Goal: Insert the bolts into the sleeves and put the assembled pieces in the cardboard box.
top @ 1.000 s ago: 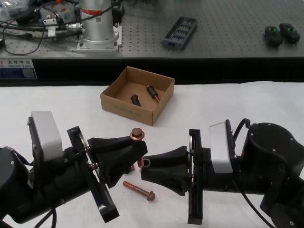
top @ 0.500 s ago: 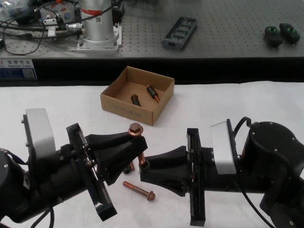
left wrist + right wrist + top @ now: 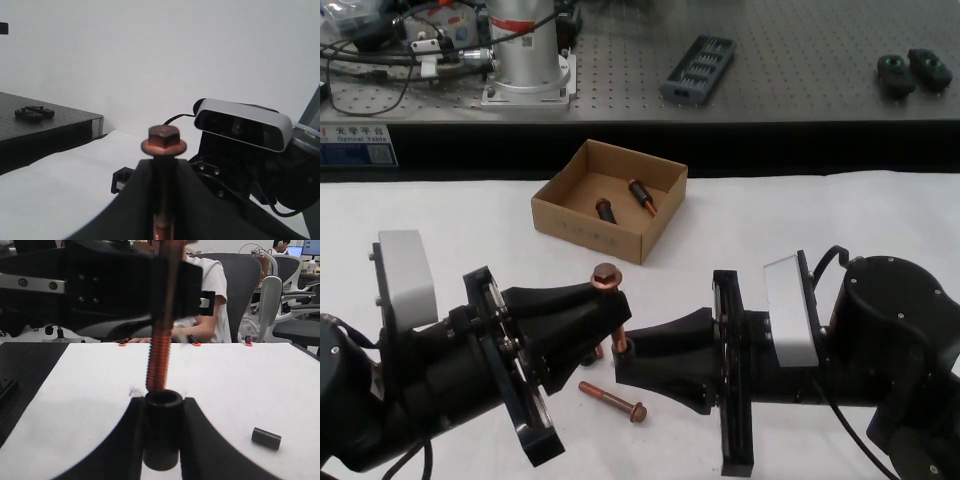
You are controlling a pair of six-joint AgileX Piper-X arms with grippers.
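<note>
L fingers [image 3: 131,201] grip bolt [image 3: 163,146], tip at sleeve [image 3: 162,430] in R fingers [image 3: 201,452].

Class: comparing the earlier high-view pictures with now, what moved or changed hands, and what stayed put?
The left tool, shut on the bolt, drew back slightly, raising the bolt's head a little, then eased it down; its tip hangs at the mouth of the sleeve in the right tool. Nothing was grasped or released. The right tool barely shifted; the loose bolt and cardboard box stayed put.
</note>
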